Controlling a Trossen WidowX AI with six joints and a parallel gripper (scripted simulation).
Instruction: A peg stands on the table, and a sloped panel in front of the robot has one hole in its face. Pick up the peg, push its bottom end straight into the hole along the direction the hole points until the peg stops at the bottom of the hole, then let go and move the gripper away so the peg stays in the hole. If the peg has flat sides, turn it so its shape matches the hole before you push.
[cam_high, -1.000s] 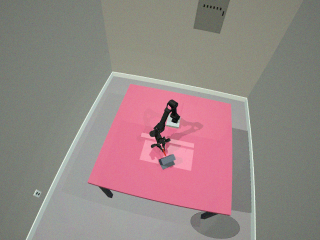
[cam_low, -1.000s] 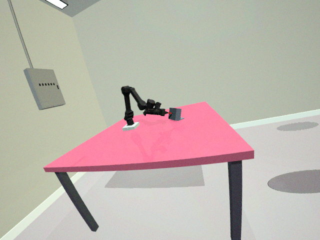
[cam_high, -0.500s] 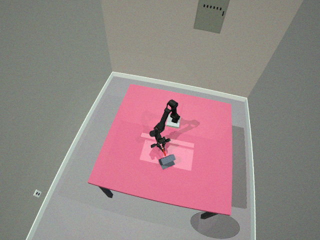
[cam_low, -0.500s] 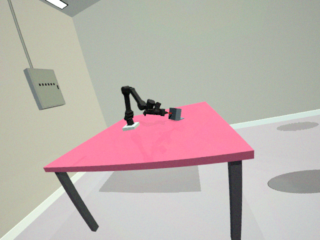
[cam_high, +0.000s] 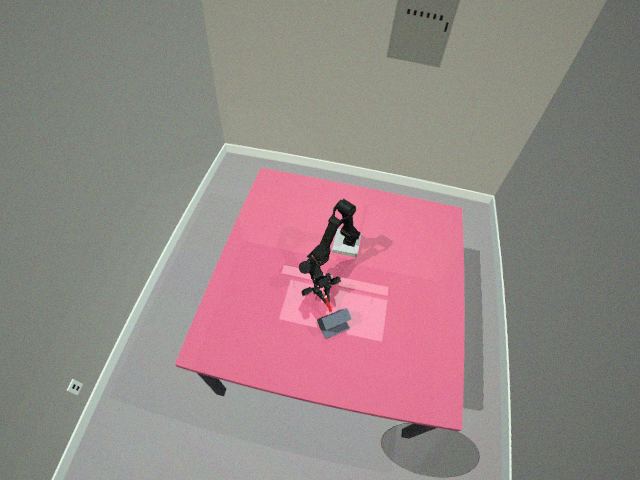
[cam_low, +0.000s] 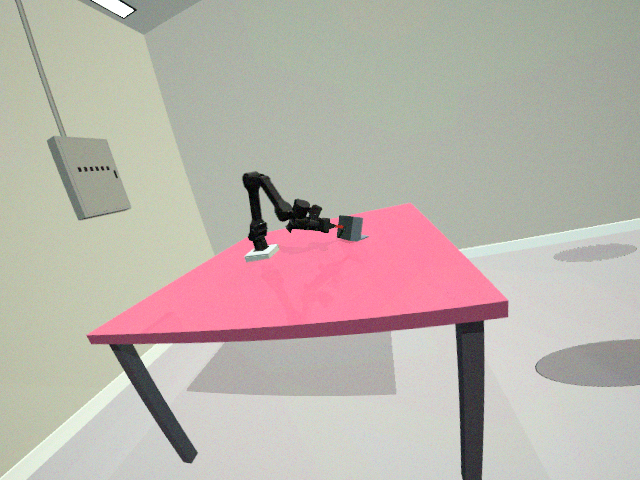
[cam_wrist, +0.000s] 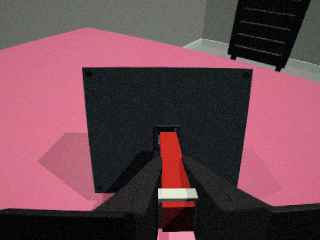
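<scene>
A red peg (cam_high: 328, 303) (cam_low: 338, 226) (cam_wrist: 172, 159) with a white band is gripped by the black pincer (cam_high: 324, 296) (cam_low: 334, 226) (cam_wrist: 171, 163), its far end pointed at the square hole (cam_wrist: 158, 131) in a dark sloped panel (cam_high: 334, 319) (cam_low: 350, 227) (cam_wrist: 125, 110). The panel is supported by the pink tabletop (cam_high: 403, 372) (cam_low: 310, 299) (cam_wrist: 40, 90); whether the hole has been entered cannot be told.

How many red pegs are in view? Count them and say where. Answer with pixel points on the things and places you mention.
1: the red peg (cam_high: 328, 303) (cam_low: 339, 226) (cam_wrist: 172, 160), held between the fingers of the gripper (cam_wrist: 171, 163), pointing at the sloped panel's (cam_high: 334, 319) (cam_low: 349, 227) (cam_wrist: 125, 100) hole.
</scene>
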